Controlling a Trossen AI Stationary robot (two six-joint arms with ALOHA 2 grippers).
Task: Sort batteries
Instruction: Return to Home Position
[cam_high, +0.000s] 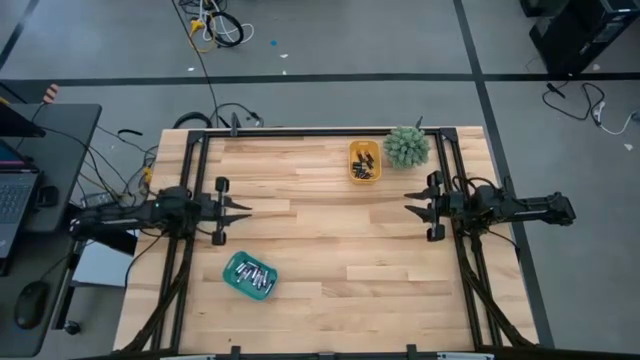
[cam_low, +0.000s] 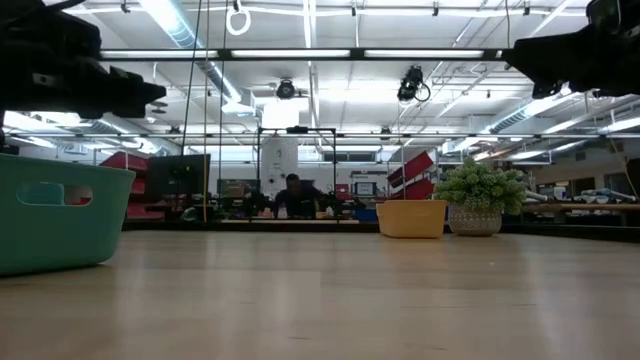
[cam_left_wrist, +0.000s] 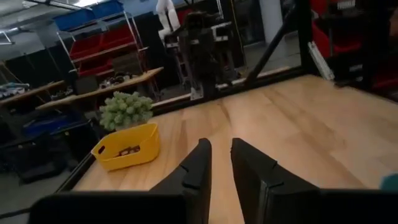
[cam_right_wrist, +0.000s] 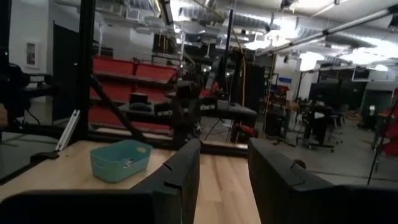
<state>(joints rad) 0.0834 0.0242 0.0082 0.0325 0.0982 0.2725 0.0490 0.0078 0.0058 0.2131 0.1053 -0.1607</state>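
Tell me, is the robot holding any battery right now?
No. The left tool is nearly shut and the right tool is part open, both empty; the batteries lie in the teal bin and yellow bin.

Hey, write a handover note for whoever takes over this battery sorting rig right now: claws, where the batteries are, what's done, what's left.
Left claw: nearly shut, empty, above the table, left side.
Right claw: part open, empty, above the right side.
Silver batteries lie in the green bin, dark batteries in the yellow bin beside the plant.
No loose battery shows on the table, so sorting looks done.
Left: likely only parking the arms.
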